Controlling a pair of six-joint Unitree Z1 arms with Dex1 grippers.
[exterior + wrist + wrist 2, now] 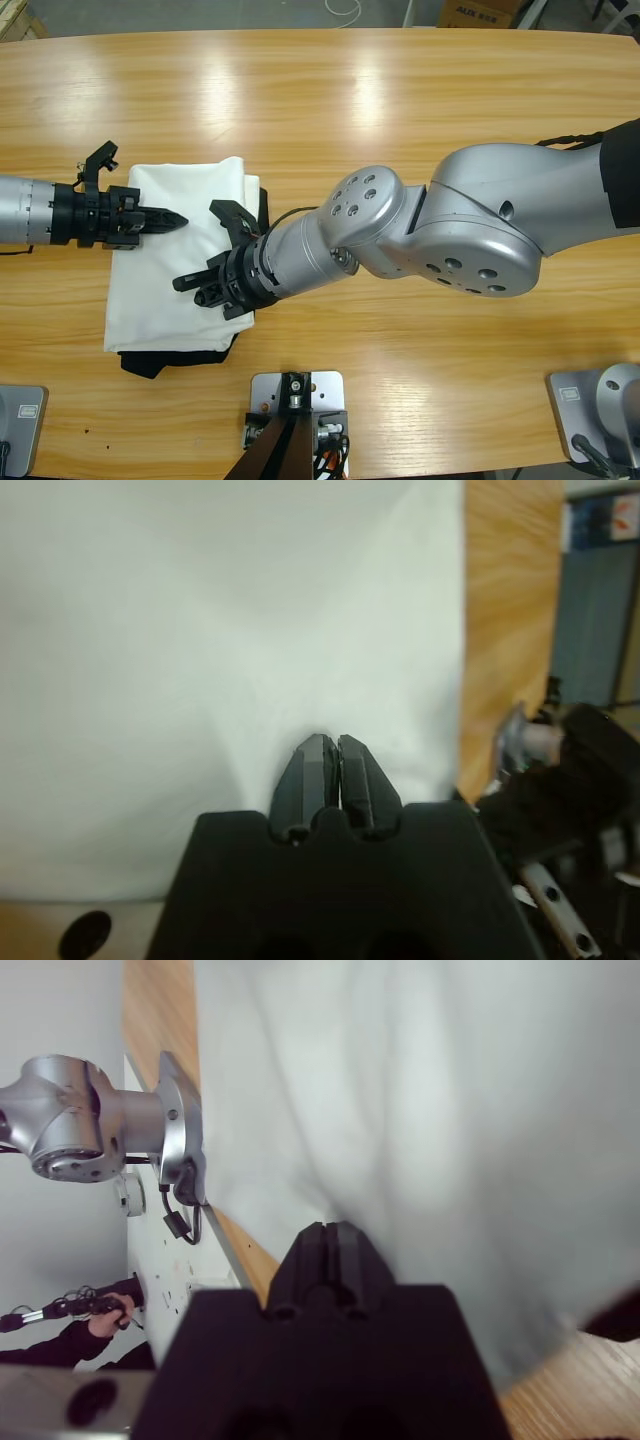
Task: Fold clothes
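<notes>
1. High view: we see the white T-shirt [175,270] folded into a rectangle on the left part of the wooden bench [400,100]. A black garment [160,360] peeks out under its bottom edge and at its right side.
2. High view, cont.: the left tool [172,219] comes in from the left edge, jaws closed to a point over the shirt's upper area. The right arm [470,225] comes from the right edge w/ a big silver elbow; the right tool [215,275] sits at the shirt's right edge. Black prongs spread near its wrist, but we cannot tell from here how its jaws stand.
3. Left wrist view: left tool [337,748] jaws pressed together, tips on white cloth [220,630]. Fabric seems to pucker toward the tips, so it may be pinched, but we cannot tell for sure. Bench strip [510,610] at right, right arm's black hardware [570,780] lower right.
4. Right wrist view: right tool [330,1235] jaws together, tips against the wrinkled white shirt [420,1110]. Bench edge [160,1020] upper left, a silver rig part [90,1120] at left, a person's hand [105,1312] small at lower left.
</notes>
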